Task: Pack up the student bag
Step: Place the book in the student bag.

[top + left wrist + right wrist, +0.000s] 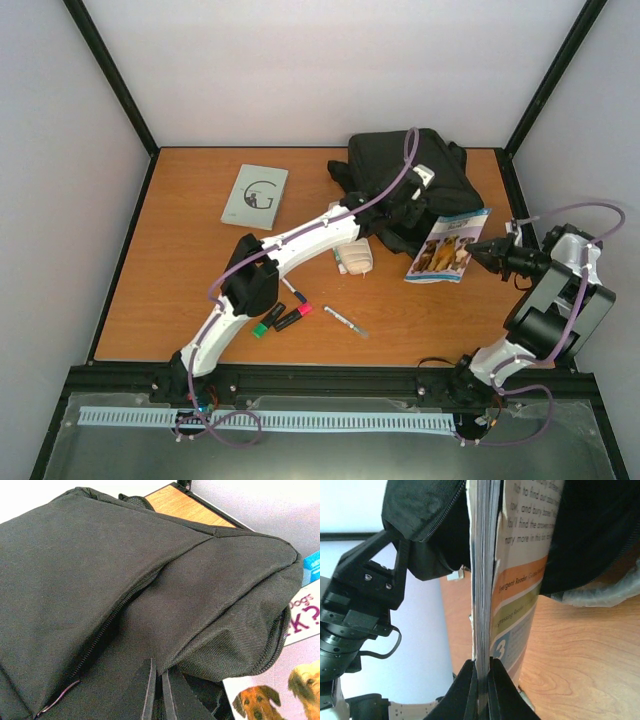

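Listing from the near edge of the desk outward: one green-capped marker and one red-capped marker, side by side; one silver pen, just right of them; one blue-capped pen, behind the markers; one cream pencil case, just beside my left forearm. My right gripper: clamped on the right edge of a thin dog book, which stands on edge with its far end between dark folds of the bag. My left gripper: closed, pinching a fold of the student bag. Student bag: black, at the desk's far right, touching the dog book. One grey book: flat, far centre-left, apart from the bag.
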You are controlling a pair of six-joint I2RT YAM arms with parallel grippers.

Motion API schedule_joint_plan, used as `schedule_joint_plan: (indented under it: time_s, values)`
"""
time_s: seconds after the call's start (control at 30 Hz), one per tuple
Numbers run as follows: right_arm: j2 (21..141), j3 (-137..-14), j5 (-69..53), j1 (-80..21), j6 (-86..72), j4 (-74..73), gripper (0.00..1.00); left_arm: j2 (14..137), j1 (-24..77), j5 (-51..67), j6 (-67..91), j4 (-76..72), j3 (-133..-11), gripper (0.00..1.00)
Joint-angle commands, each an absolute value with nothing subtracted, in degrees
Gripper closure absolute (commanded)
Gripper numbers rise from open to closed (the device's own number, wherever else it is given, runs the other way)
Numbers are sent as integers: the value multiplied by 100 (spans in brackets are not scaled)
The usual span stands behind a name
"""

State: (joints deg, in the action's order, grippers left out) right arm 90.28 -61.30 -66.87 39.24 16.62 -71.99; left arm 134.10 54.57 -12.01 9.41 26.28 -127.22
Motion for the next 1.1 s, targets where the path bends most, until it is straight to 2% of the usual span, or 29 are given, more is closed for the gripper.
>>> schedule_joint_plan:
  time_s: [0.0, 0.23, 0.43, 0.57, 0.77, 0.83, 0.93, 1.07]
  values:
    - [9095, -6163, -6992, 3559, 1742, -7185, 97, 12799, 5436, -869, 884, 2045, -12644, 99]
    - [9016, -6111, -7355, 3127, 1940, -7131, 97, 12385, 5440, -343, 719, 1789, -12084, 99]
    - [9060, -6547, -8003, 3114, 2891, -7831, 97, 12029, 5440, -149, 602, 1776, -11790, 99]
    - [9027, -6504, -8235, 3111, 2871, -7719, 97, 11758, 5433, -39, 426, 1552, -11383, 99]
    - [9735, -6676, -8027, 3131, 3185, -7799, 97, 11469, 5364, 229, 369, 1345, -10904, 99]
    - [10105, -6945, -7930, 3124, 3765, -8143, 97, 11376, 5361, 260, 407, 1251, -10727, 99]
    - [10699, -7145, -7674, 3120, 3678, -8182, 88, 11303, 5359, 264, 445, 1214, -10571, 99]
    - [10993, -7171, -7241, 3120, 3205, -7860, 68, 11301, 5347, 226, 481, 1213, -10413, 99]
